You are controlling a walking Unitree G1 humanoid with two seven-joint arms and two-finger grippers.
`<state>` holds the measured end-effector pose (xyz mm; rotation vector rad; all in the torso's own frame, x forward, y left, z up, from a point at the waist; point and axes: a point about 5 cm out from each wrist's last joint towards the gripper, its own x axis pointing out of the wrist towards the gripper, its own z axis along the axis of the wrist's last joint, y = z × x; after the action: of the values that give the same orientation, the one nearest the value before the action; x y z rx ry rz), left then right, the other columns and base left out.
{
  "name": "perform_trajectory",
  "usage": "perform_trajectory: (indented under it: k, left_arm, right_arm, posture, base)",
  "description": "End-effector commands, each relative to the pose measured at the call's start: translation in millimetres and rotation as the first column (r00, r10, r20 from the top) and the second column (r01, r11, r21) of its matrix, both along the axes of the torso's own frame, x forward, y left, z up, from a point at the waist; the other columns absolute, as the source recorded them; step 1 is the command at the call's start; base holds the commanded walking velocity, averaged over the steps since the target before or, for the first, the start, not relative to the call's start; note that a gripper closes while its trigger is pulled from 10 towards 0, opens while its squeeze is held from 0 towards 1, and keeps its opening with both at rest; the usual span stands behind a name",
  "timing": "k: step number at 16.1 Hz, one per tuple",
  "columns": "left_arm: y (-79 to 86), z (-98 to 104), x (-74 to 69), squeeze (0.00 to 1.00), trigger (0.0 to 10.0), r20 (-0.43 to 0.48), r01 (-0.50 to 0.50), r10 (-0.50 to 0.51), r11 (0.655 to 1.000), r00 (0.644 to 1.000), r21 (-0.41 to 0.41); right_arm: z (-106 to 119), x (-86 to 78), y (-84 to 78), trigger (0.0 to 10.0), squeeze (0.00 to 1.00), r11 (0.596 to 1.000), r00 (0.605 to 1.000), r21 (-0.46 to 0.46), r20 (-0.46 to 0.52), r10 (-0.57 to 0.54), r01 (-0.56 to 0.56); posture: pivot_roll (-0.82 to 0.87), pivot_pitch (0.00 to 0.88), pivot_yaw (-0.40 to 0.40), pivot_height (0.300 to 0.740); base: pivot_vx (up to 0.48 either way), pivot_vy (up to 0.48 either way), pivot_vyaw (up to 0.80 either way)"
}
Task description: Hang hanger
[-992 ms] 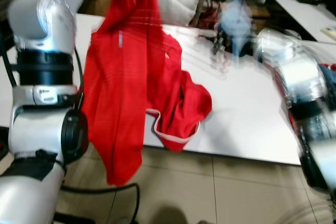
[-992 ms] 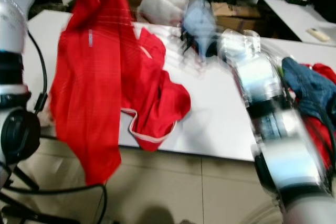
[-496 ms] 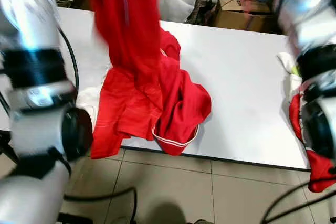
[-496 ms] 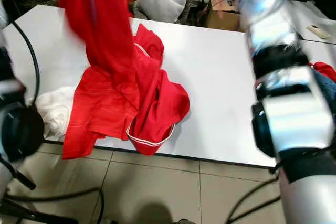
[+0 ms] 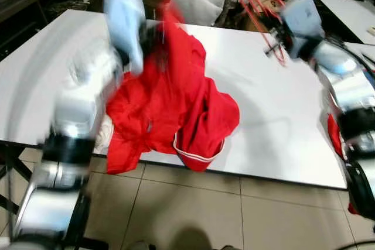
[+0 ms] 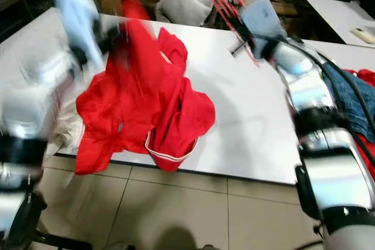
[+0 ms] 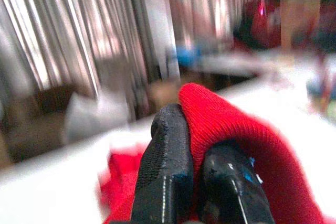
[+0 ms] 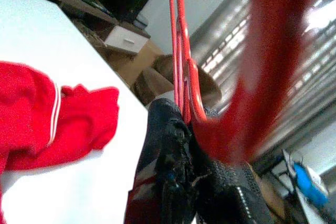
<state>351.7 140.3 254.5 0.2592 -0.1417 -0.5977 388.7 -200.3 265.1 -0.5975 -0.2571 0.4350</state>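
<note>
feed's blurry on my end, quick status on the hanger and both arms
Right end effector shut on red hanger, held above the white table. Left end effector shut on red garment. Garment still heaped on table, not on hanger.

My left gripper [image 7: 191, 145] pinches matt ribbed red cloth [image 7: 236, 129]; right gripper [image 8: 194, 145] clamps a glossy red hanger [image 8: 181, 51]; table [image 5: 281, 109] smooth matt white.

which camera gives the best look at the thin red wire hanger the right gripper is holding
The right wrist view: the thin red wire hanger is sharp and close there, pinched in the right gripper. In both eye views it is a blurred set of red lines above the white table.
</note>
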Motion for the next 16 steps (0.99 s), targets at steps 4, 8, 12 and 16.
perform_trajectory:
  k: [4, 8, 12, 16]
  left_arm:
    - [1.8, -66.6, -9.7, 0.0, 10.0, -0.257, 0.079, -0.01, 0.963, 0.966, 0.259]
    - [7.1, -98.8, -25.3, 1.0, 10.0, -0.437, 0.206, -0.038, 0.916, 0.899, 0.344]
    - [22.6, -103.4, -19.0, 1.0, 10.0, -0.417, 0.124, 0.052, 0.916, 0.907, 0.382]
    - [7.6, -135.4, -11.8, 1.0, 10.0, -0.487, 0.117, 0.093, 0.916, 0.869, 0.385]
  right_arm:
    - [4.1, -19.0, 2.1, 10.0, 0.0, 0.996, 0.997, 0.05, 0.015, 0.072, -0.073]
    - [-5.8, -32.8, 6.8, 10.0, 0.0, 0.995, 0.998, 0.082, -0.016, 0.057, -0.056]
    - [-10.6, -46.7, 6.9, 10.0, 0.0, 0.989, 0.999, 0.147, -0.043, 0.019, -0.012]
    - [-14.8, -64.1, 5.1, 10.0, 0.0, 0.97, 0.997, 0.241, -0.077, -0.008, 0.027]
  posture:
    - [-0.11, 0.0, -0.002, 0.74]
    - [-0.12, 0.0, 0.003, 0.74]
    - [-0.11, 0.0, -0.011, 0.74]
    - [-0.12, 0.0, -0.013, 0.74]
  base:
    - [0.0, 0.0, 0.0]
    - [0.0, 0.0, 0.0]
    - [0.0, 0.0, 0.0]
    - [0.0, 0.0, 0.0]
